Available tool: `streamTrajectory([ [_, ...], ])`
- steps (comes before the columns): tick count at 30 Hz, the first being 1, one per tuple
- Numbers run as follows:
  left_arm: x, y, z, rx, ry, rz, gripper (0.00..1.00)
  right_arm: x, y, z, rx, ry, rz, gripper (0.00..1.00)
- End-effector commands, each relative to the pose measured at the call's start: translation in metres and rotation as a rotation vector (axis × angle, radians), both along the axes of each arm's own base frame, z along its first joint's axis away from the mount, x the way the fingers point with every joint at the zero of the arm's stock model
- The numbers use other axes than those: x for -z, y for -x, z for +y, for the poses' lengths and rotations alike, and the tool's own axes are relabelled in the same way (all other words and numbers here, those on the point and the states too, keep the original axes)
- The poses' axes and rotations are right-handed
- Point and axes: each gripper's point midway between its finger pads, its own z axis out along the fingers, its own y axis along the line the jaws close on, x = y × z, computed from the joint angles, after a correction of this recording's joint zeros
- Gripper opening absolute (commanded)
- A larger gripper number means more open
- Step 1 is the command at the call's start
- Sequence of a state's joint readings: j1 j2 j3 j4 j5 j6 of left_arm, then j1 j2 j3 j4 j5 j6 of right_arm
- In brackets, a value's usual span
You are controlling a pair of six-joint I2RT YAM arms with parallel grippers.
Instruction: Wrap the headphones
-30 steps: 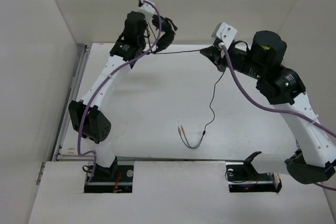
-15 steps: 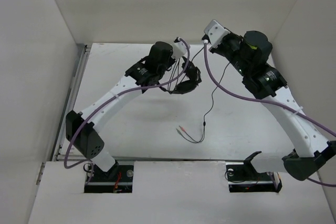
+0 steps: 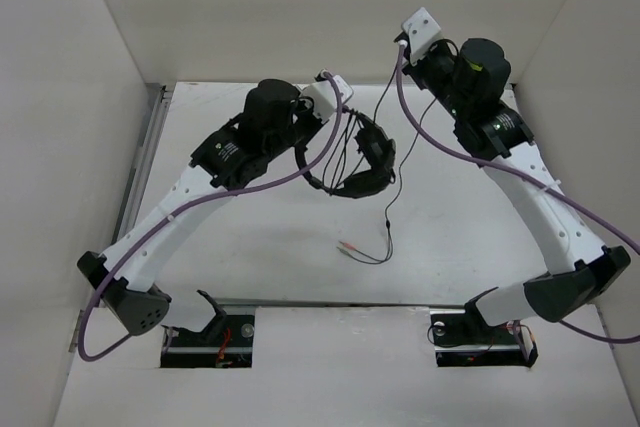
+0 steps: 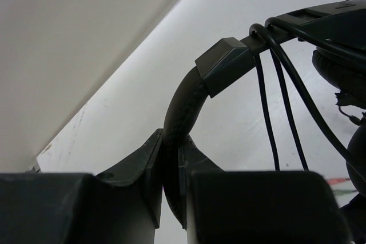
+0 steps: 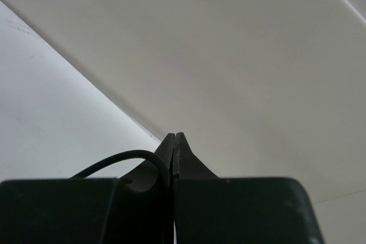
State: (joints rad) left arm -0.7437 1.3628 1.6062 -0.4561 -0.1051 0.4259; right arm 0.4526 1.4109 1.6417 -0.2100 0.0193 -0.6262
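Observation:
The black headphones (image 3: 352, 169) hang above the middle of the table, with my left gripper (image 3: 312, 145) shut on the headband. In the left wrist view the padded headband (image 4: 183, 104) rises out of the closed jaws. The thin black cable (image 4: 264, 92) is looped over the headband near its slider, and an ear cup (image 4: 343, 67) sits at the right. From the headphones the cable (image 3: 383, 97) climbs to my right gripper (image 3: 408, 65), which is raised near the back wall and shut on the cable (image 5: 163, 167). The slack hangs down to the red and green plugs (image 3: 347, 247) on the table.
White walls close the table on the left, back and right. Thick purple arm cables (image 3: 440, 152) swing beside both arms. A metal rail (image 3: 140, 162) runs along the table's left edge.
My left gripper carried the headphones from the back left toward the table's middle. My right gripper moved toward the back wall, drawing the cable along. The plugs slid slightly.

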Motion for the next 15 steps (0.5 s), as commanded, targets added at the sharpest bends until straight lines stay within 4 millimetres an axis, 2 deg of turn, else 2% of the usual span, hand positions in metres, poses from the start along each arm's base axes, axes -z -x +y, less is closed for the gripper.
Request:
streamTrajectory([
  [1,-0.015,0.019,-0.017,0.094,0.065,0.023,0.00,-0.066,0.017,0.011,-0.056,-0.110,-0.139,0.00],
  [4,-0.013,0.025,-0.028,0.131,0.063,0.039,0.00,-0.074,0.016,0.017,-0.065,-0.116,-0.157,0.00],
  [7,-0.019,0.030,-0.039,0.165,0.070,0.043,0.00,-0.067,0.008,0.022,-0.065,-0.110,-0.146,0.00],
  [11,-0.039,0.033,-0.048,0.190,0.095,0.019,0.00,-0.041,-0.004,0.031,-0.075,-0.101,-0.092,0.00],
  [15,-0.061,0.041,-0.049,0.222,0.131,-0.003,0.00,-0.004,-0.021,0.026,-0.054,-0.089,-0.039,0.00],
])
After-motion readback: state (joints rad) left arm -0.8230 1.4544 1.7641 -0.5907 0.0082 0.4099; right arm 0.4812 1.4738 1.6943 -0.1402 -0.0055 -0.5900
